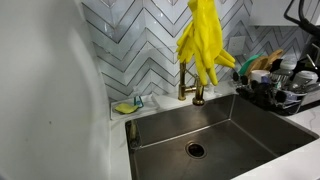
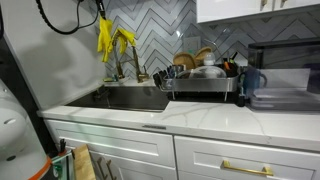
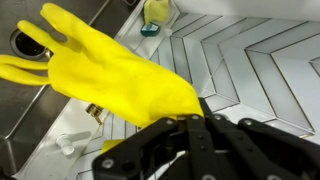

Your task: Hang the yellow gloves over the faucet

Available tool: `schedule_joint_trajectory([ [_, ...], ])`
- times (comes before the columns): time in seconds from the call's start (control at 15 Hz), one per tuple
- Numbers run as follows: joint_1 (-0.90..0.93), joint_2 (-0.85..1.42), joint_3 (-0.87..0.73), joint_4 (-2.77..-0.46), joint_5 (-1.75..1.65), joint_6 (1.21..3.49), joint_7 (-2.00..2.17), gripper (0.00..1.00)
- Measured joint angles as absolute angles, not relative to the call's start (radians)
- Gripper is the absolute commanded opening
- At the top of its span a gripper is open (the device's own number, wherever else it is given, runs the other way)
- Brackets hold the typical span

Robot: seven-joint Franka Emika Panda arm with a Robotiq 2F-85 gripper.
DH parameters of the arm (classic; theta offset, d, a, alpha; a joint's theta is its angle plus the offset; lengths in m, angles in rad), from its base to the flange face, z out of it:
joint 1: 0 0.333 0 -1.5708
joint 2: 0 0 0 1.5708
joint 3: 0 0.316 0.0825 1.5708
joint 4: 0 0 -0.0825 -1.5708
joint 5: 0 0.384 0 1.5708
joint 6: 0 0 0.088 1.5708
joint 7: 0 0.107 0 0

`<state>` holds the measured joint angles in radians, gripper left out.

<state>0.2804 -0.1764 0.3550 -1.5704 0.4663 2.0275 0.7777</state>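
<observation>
One yellow glove hangs in the air from above, fingers dangling over the faucet, and the other is draped over it; they also show in an exterior view [image 2: 108, 38] and fill the wrist view [image 3: 100, 70]. My gripper [image 3: 190, 108] is shut on one glove's cuff; its black fingers show in the wrist view, and it is out of frame above in exterior view 1 but shows in part at the top of exterior view 2. The brass faucet [image 1: 186, 82] stands behind the sink, its upper neck hidden behind the gloves. A small part of it shows below the gloves in the wrist view [image 3: 95, 113].
A steel sink [image 1: 215, 125] with a drain [image 1: 196, 150] lies below. A yellow-green sponge [image 1: 125, 106] sits on the left back ledge. A dish rack [image 2: 200, 80] full of dishes stands beside the sink. A herringbone tile wall [image 1: 140, 40] is behind.
</observation>
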Motion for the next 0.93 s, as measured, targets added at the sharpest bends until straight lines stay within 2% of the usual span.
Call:
schedule_joint_trajectory([
  [0.47,0.305,-0.14,0.4,-1.571,0.469,2.297,0.91,0.0],
  [0.93,0.283,-0.085,0.388,-1.624,0.282,2.628,1.082,0.0],
])
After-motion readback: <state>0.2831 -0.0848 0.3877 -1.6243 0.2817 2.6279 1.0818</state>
